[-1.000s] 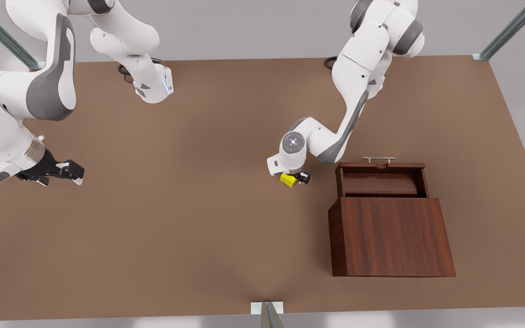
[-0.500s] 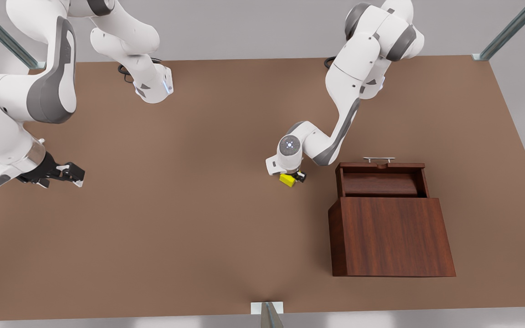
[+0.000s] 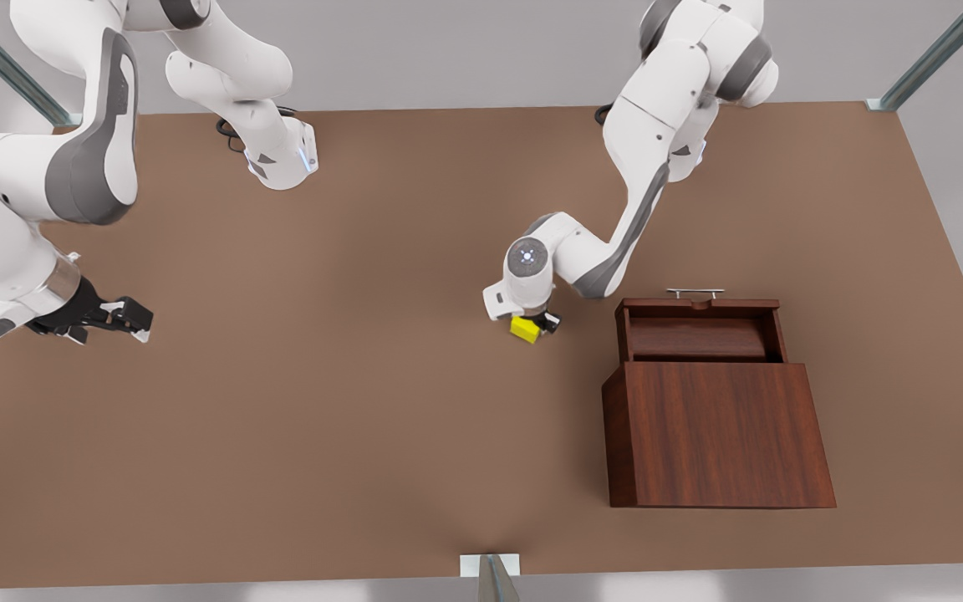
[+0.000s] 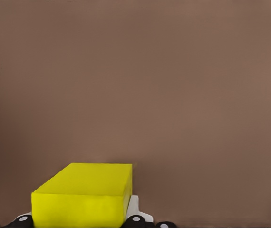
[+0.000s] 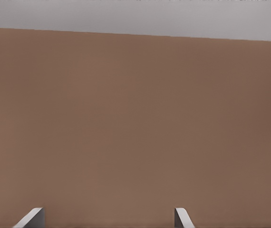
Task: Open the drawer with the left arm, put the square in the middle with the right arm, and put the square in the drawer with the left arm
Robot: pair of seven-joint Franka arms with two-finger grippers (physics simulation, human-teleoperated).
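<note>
Front view: left tool [image 3: 538, 325] half hides the square [image 3: 524, 329].

The white multi-jointed left arm's black two-finger gripper [image 3: 537, 324] points down near the table's middle, fingers closed on a small bright yellow block [image 3: 524, 329]. The right arm's black gripper [image 3: 132, 320] hovers at the front view's left, fingers [image 5: 31, 218] spread.
</note>
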